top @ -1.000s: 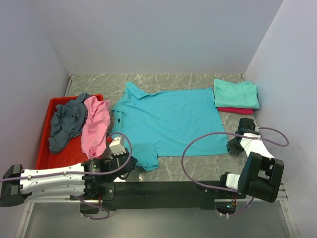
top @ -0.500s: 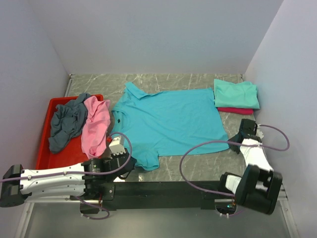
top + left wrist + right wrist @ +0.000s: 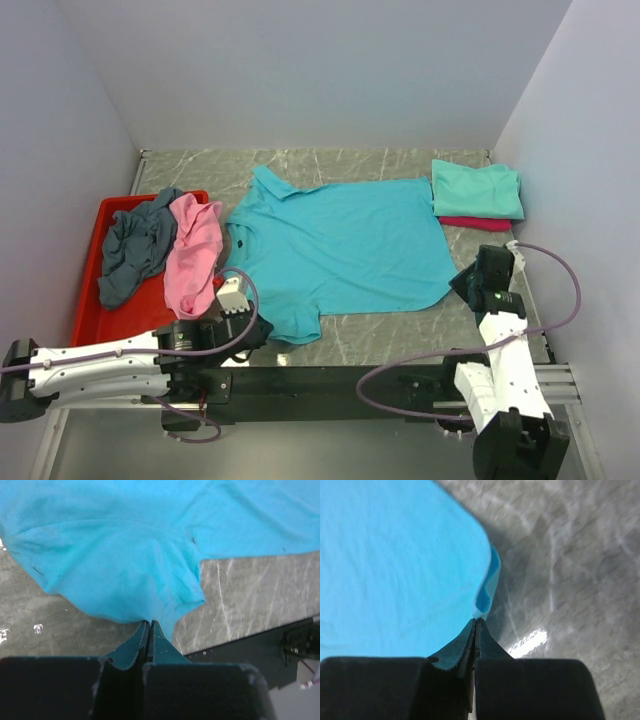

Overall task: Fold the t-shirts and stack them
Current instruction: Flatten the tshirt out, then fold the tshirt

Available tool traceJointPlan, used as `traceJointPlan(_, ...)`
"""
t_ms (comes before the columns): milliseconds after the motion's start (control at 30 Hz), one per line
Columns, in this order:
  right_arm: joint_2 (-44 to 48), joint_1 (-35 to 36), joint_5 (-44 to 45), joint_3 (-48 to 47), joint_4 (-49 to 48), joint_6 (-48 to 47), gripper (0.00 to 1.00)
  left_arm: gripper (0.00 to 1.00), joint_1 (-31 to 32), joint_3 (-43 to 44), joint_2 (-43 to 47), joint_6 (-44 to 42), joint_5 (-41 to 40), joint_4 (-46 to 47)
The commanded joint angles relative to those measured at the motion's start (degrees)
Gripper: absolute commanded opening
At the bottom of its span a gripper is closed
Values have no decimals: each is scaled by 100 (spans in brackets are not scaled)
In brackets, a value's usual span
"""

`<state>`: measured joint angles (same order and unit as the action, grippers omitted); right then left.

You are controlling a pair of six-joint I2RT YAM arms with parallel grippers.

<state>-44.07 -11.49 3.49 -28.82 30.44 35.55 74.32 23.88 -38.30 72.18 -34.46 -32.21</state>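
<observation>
A turquoise collared t-shirt (image 3: 340,250) lies spread flat on the marble table. My left gripper (image 3: 246,322) is shut on its near sleeve edge; in the left wrist view the fingertips (image 3: 149,623) pinch the turquoise cloth (image 3: 125,555). My right gripper (image 3: 464,285) is shut on the shirt's near right hem corner, and the right wrist view shows a curled fold of cloth (image 3: 487,587) rising from the closed tips (image 3: 475,621). A pink t-shirt (image 3: 193,255) and a slate-grey one (image 3: 135,250) lie crumpled at the left. A folded mint-green t-shirt (image 3: 477,188) rests on a crimson one (image 3: 475,223) at the back right.
The red tray (image 3: 88,305) at the left holds the pink and grey shirts. White walls close in the table on the left, back and right. A black rail (image 3: 330,378) runs along the near edge between the arm bases.
My right arm swung round and its gripper shut on the shirt's near right hem corner, which now bulges toward it. The left arm drew back slightly, still gripping the sleeve.
</observation>
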Motion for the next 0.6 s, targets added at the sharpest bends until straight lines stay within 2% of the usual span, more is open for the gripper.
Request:
traceJointPlan(0,118,523,423,-194,270,136,0,1,-32,345,288,-354,378,-215)
traceJointPlan(300,469,1780,1224,-379,796,593,0,1,-32,671,763,-381,985,-830)
traceJointPlan(400,619,2000,1374,-484,1016,768,0,1,-15,706,833,-275,1037,-1112)
traceJointPlan(567,777,2282,1374,-642,1263,927,0,1,3,811,948,-407,1336,-1068)
